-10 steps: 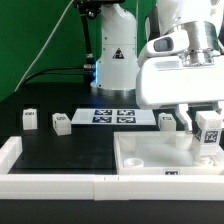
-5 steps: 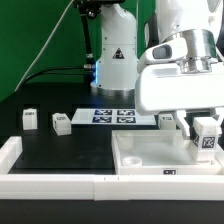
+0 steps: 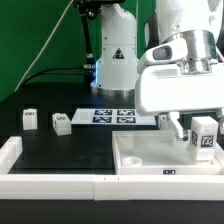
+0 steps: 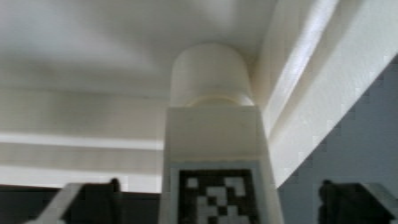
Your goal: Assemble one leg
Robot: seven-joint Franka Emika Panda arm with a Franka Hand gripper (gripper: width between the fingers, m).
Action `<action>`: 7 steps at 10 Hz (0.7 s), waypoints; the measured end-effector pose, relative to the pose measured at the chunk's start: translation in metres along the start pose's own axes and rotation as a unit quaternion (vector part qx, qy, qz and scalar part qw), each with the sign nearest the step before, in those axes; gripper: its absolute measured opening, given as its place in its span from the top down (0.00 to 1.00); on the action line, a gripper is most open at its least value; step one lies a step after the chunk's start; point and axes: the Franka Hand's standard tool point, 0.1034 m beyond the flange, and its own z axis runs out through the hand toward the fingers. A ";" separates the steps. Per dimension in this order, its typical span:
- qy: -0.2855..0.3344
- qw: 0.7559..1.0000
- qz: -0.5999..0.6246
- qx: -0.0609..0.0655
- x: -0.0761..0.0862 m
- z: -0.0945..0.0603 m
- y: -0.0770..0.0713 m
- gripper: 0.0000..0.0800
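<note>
A white leg (image 3: pixel 205 137) with a black-and-white tag stands upright in the corner of the large white tray-like piece (image 3: pixel 150 160), at the exterior view's right. My gripper (image 3: pixel 195 128) hangs around it, open. In the wrist view the leg (image 4: pixel 217 140) rises between the two dark fingertips (image 4: pixel 93 200), with a gap on each side, and its lower end is in the tray's corner. Three more legs stand on the black table, at the exterior view's left (image 3: pixel 30 119), left of centre (image 3: pixel 62 123) and just behind the tray (image 3: pixel 167 119).
The marker board (image 3: pixel 112 116) lies behind the legs in front of the robot base (image 3: pixel 115 60). A white rail (image 3: pixel 50 182) runs along the table's front edge, with a raised end at the left (image 3: pixel 8 152).
The leg has sunk a little and gone from tilted to upright in the tray's corner. The gripper has come down slightly with it.
</note>
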 end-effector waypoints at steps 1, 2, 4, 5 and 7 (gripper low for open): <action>0.000 1.000 0.000 0.000 0.000 0.000 0.000 0.23; 0.000 1.000 0.000 0.000 0.000 0.000 0.000 0.20; -0.006 1.000 -0.003 -0.002 0.005 -0.007 0.009 0.19; -0.009 1.000 -0.003 -0.001 0.013 -0.016 0.010 0.19; -0.025 1.000 -0.001 0.003 0.025 -0.030 0.013 0.19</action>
